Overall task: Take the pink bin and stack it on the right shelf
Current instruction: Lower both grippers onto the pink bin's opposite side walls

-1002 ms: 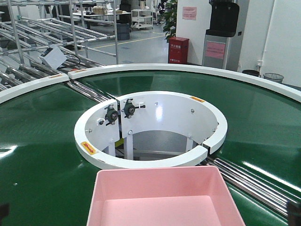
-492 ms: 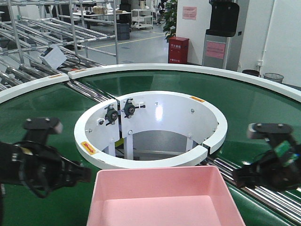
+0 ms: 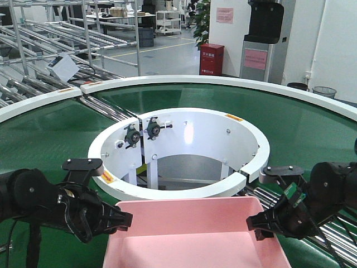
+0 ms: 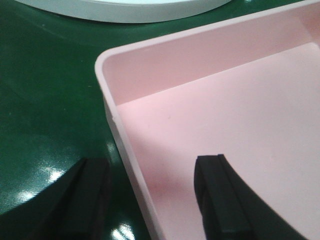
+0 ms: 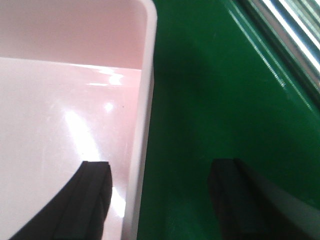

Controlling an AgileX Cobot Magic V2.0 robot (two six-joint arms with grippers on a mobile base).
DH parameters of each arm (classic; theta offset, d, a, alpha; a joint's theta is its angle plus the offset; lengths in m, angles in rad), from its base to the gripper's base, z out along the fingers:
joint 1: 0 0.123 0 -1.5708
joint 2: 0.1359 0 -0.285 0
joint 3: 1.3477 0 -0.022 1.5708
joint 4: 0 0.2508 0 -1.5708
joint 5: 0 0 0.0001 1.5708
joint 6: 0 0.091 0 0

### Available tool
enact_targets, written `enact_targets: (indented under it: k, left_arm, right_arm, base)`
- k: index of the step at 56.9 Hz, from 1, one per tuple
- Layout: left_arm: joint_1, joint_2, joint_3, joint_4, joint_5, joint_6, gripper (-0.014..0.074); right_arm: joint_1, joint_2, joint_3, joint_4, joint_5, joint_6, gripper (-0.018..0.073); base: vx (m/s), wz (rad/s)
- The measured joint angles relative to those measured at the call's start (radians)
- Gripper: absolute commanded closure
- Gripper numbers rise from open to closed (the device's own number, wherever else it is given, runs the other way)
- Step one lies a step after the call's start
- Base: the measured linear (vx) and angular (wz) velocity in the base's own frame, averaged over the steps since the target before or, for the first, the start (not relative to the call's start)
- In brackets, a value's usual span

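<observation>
1. From the front camera, the pink bin (image 3: 189, 226) sits at 6 o'clock in my view, low on the green conveyor belt (image 3: 50, 128). It is open side up with nothing inside. Its near end is cut off by the bottom of the frame.
2. The white ring (image 3: 184, 125) at the belt's centre lies at the bin's 12 o'clock, just beyond its far wall.
3. The left gripper (image 3: 124, 219) is at the bin's 9 o'clock, by the far-left corner. On the left wrist camera the left gripper (image 4: 151, 167) is spread wide and astride the left wall. One finger (image 4: 92, 200) is outside over the belt and the other finger (image 4: 217, 200) is inside over the pink floor.
4. The right gripper (image 3: 254, 224) is at the bin's 3 o'clock. On its wrist camera the right gripper (image 5: 160, 167) is equally wide, with the right wall running between its fingers. One finger is over the bin's glossy floor, the other over the green belt.
5. Neither gripper has hold of anything. The fingers appear to stand clear of the walls, though at this angle I can't be sure.
6. Steel rollers (image 3: 304, 215) run past at the bin's 2 o'clock, behind the right arm.
</observation>
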Motion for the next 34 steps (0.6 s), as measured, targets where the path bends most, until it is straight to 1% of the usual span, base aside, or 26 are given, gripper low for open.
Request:
enact_targets:
  k: [9,16,24,30,34]
  left_arm:
    - [0.0,0.031,-0.005,0.0,0.001,-0.003,0.0106]
    - [0.0,0.07,-0.005,0.0,0.006,-0.027,0.0106]
    - [0.0,0.108,-0.005,0.0,0.045,-0.055,0.0115]
    - [0.0,0.118,-0.005,0.0,0.076,-0.07,0.0171]
    - [0.0,0.119,-0.005,0.0,0.087,-0.073,0.0255]
  right_arm:
    - [0.001,0.024,0.0,0.0,-0.002,0.0,0.009]
    - [0.001,0.036,0.0,0.0,-0.002,0.0,0.0094]
    - [0.001,0.042,0.0,0.0,-0.006,0.0,0.0138]
    - [0.001,0.046,0.0,0.0,-0.008,0.0,0.0217]
    - [0.001,0.046,0.0,0.001,-0.009,0.0,0.0274]
  base:
    - [0.0,0.0]
    - [0.0,0.0]
    - [0.0,0.0]
    - [0.0,0.0]
    - [0.0,0.0]
